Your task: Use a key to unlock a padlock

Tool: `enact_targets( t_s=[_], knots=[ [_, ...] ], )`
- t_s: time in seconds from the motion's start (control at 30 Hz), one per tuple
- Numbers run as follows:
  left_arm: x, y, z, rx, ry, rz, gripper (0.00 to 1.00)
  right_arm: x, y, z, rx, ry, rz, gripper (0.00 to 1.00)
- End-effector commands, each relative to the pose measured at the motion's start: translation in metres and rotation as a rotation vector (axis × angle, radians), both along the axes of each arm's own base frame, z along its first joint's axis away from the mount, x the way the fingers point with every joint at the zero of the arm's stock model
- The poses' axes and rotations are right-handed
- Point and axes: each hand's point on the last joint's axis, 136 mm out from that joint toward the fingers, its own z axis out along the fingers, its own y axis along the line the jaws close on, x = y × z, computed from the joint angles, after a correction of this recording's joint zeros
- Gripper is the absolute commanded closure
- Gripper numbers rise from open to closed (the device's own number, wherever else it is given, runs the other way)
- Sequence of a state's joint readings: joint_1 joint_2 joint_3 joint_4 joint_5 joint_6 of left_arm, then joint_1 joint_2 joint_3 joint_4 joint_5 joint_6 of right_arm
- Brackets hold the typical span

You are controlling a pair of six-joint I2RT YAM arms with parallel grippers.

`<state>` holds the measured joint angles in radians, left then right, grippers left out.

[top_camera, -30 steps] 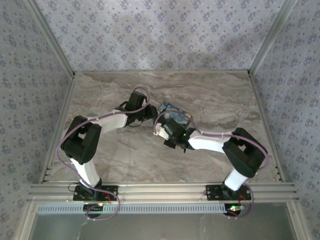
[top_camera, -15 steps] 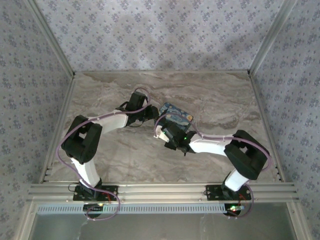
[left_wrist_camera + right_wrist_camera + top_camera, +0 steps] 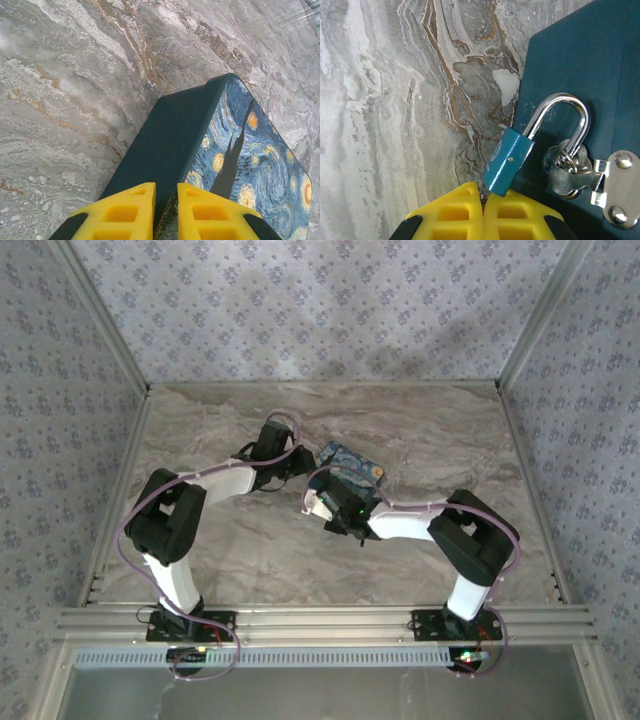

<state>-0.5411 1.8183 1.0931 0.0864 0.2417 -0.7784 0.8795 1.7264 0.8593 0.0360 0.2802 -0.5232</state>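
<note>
**marbleguy:** Top view first. The box point(image 3: 352, 466) sits mid-worktop point(image 3: 450, 430) with the left arm point(image 3: 215, 480) and the right arm point(image 3: 410, 523) both reaching in to it. The padlock is too small to pick out from up there.

**tinkerbee:** In the left wrist view, the left claw point(image 3: 165, 210) is right at the box's edge, where the dark side meets the starry top. Its fingers point(image 3: 122, 212) stand nearly together with just a slit between them. Can't tell if it's pinching that edge or only hovering over it.

**marbleguy:** The right wrist view is the one that matters. The padlock point(image 3: 509, 161) is the teal one, and its shackle point(image 3: 560, 110) hangs through the hasp point(image 3: 615, 187) on the box's side. Its long axis tilts from lower left to upper right, with the bottom end aimed straight down at the right claw point(image 3: 482, 210) and just about touching the tips. So the right arm is the nearer one.

**tinkerbee:** That claw is clenched, pads pressed together. If there's a key in there it's hidden. The keyhole face can't be seen either, and the hasp is cut off at the frame edge.
</note>
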Motion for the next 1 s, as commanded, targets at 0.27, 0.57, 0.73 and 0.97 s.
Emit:
enact_targets(
  t_s=[0.27, 0.57, 0.73, 0.97],
  knots=[
    [-0.035, -0.007, -0.050, 0.043, 0.187, -0.056, 0.87, 0.040, 0.056, 0.088, 0.231, -0.212, 0.096, 1.00],
    [-0.034, -0.007, -0.054, 0.044, 0.195, -0.052, 0.87, 0.032, 0.029, 0.068, 0.220, -0.099, -0.056, 1.00],
    [-0.031, -0.001, -0.053, 0.058, 0.185, -0.019, 0.87, 0.009, 0.007, 0.044, 0.154, 0.039, -0.193, 1.00],
    [-0.029, 0.001, -0.057, 0.069, 0.195, -0.011, 0.87, -0.015, -0.024, 0.024, 0.130, 0.121, -0.316, 1.00]
  ],
)
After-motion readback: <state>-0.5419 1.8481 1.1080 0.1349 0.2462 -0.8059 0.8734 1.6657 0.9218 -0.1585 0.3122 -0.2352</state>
